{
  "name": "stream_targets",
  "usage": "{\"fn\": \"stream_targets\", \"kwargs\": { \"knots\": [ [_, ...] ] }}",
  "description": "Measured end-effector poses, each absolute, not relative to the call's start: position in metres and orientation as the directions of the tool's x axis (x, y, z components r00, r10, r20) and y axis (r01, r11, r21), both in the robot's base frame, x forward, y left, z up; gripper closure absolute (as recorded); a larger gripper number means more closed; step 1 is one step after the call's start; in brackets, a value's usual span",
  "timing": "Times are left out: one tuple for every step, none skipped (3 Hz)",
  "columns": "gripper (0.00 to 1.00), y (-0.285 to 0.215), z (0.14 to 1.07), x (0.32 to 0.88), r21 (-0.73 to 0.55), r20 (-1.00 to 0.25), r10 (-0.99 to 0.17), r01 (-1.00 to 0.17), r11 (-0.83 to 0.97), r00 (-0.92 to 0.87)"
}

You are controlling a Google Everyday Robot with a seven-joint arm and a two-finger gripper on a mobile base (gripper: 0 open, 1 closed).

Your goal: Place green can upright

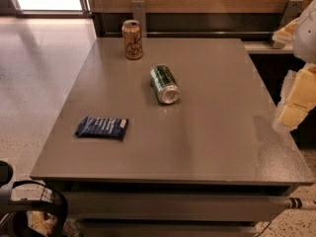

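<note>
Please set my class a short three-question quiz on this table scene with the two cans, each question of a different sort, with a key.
1. True or false: the green can stands upright on the table.
2. Which thing sits farthest back on the table? A the green can; B the blue packet; C the orange-brown can.
3. Fill the gap: the gripper hovers at the picture's ____ edge, apart from both cans.
Key: 1 false, it lies on its side; 2 C; 3 right.
</note>
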State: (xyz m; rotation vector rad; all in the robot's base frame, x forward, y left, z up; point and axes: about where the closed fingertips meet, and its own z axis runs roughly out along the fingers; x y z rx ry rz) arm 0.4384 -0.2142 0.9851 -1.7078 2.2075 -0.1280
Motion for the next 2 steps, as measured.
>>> {"fn": "stream_targets", "kwargs": {
  "knots": [
    [0.00, -0.214, 0.986, 0.440, -0.279, -0.217, -0.951, -0.920, 0.275, -0.218],
    [0.00, -0.214, 0.991, 0.467, -0.282, -0.248, -0.935, -0.904, 0.322, -0.255]
  ]
}}
